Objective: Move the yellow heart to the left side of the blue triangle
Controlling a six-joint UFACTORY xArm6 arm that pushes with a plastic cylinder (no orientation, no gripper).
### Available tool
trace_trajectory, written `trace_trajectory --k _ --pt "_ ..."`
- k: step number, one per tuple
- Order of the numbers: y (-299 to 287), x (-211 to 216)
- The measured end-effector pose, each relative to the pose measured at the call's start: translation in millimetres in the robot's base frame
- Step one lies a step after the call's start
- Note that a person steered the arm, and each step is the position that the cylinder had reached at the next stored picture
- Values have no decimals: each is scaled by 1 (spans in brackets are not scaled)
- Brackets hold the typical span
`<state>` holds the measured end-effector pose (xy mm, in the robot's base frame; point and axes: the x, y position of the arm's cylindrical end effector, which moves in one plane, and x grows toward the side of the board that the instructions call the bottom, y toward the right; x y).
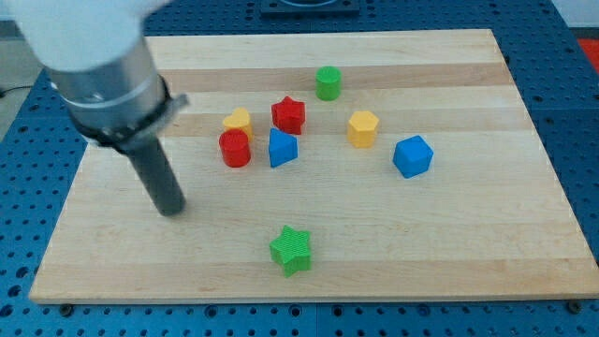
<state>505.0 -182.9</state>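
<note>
The yellow heart (238, 120) lies on the wooden board (449, 234), just above the red cylinder (235, 148) and touching it. The blue triangle (282, 148) sits right of the red cylinder, below the red star (288, 114). The heart is up and to the left of the triangle. My tip (171, 210) rests on the board at the left, below and left of this cluster, apart from every block.
A green cylinder (328, 82) stands near the view's top centre. A yellow hexagon (363, 127) and a blue cube (413, 155) lie to the right. A green star (292, 249) lies near the bottom edge of the board.
</note>
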Motion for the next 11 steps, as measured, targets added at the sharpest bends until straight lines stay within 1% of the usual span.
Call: trace_trajectory --k 1,3,4,5,6,7,8,11 --pt "-1 -60" --pt "9 -153" --pt "60 -157" --pt "95 -151" --pt "98 -146" --pt "87 -133" --pt "87 -113" --pt "74 -73"
